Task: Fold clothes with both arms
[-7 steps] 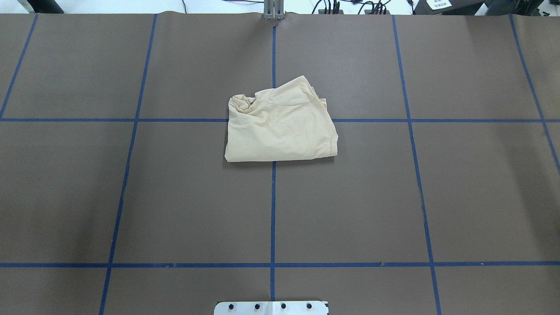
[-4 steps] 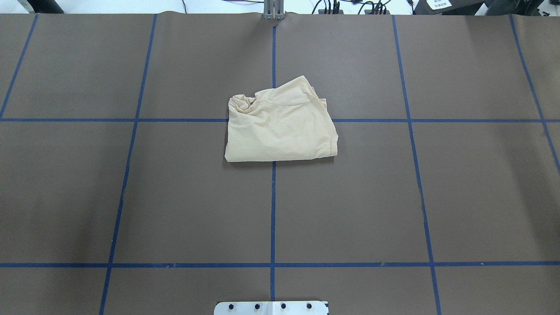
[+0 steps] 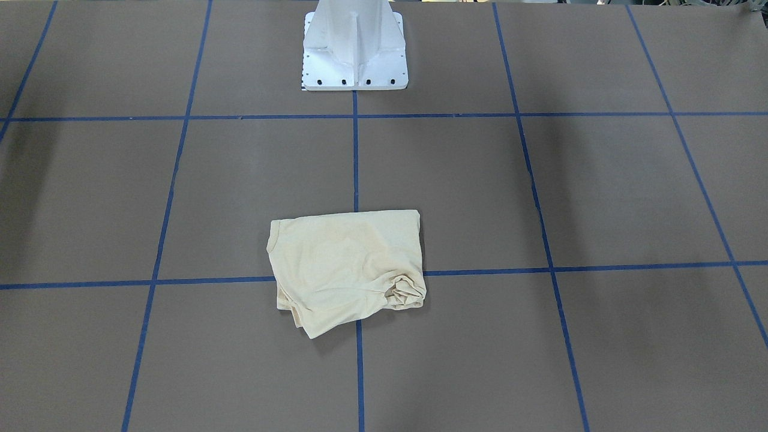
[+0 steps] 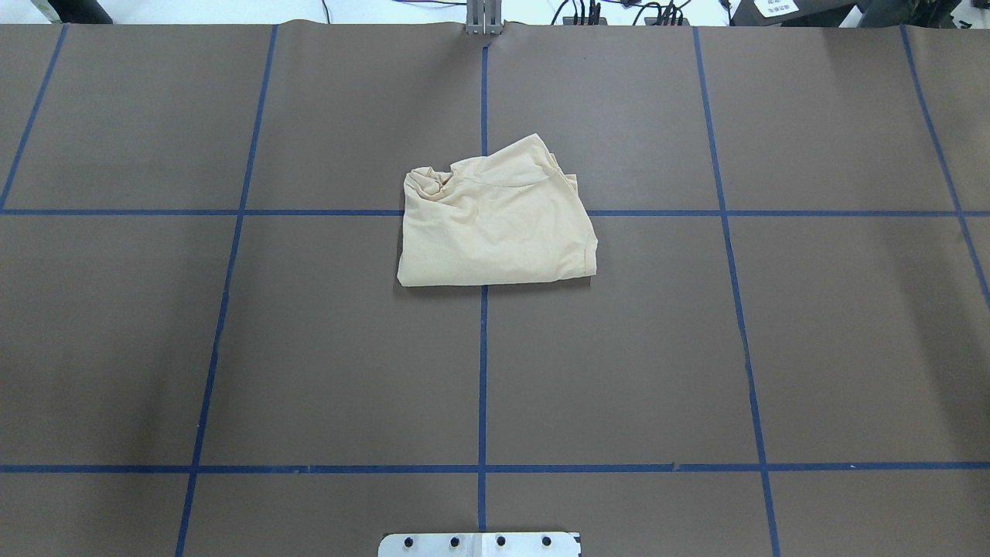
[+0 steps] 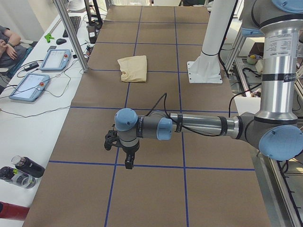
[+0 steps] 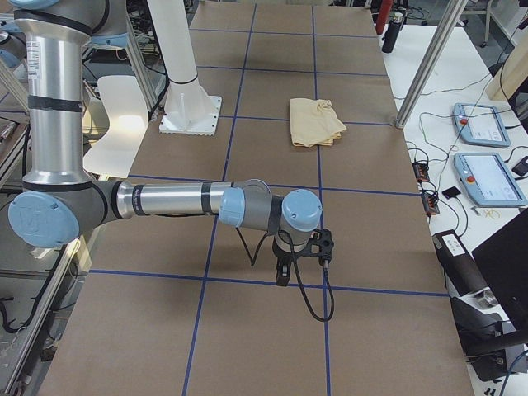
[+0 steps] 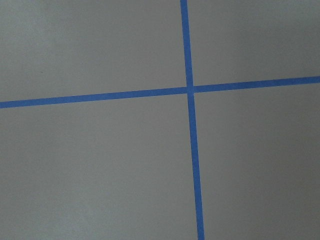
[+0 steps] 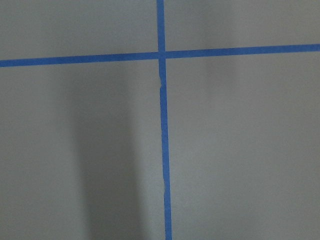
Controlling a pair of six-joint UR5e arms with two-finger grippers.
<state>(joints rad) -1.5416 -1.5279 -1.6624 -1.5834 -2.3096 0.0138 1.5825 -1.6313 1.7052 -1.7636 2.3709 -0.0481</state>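
The clothes, one pale cream-yellow shirt [image 4: 495, 224], lie folded into a compact rectangle at the middle of the brown table cover, with a bunched corner at the far left in the overhead view. The same shirt [image 3: 345, 270] [image 5: 132, 68] [image 6: 315, 121] shows in the other exterior views, with no print visible. Both arms hang far from it, outside the overhead view. My left gripper [image 5: 124, 156] points down near the table's left end. My right gripper [image 6: 301, 264] points down near the right end. I cannot tell whether either is open or shut. Both wrist views show only bare cover and blue tape.
Blue tape lines [image 4: 483, 371] grid the brown cover. The white pedestal base [image 3: 354, 48] stands at the robot's side of the table. Two teach pendants [image 5: 28, 85] and bottles [image 5: 19, 172] lie on the side bench, where a seated person's arm [image 5: 9, 42] shows.
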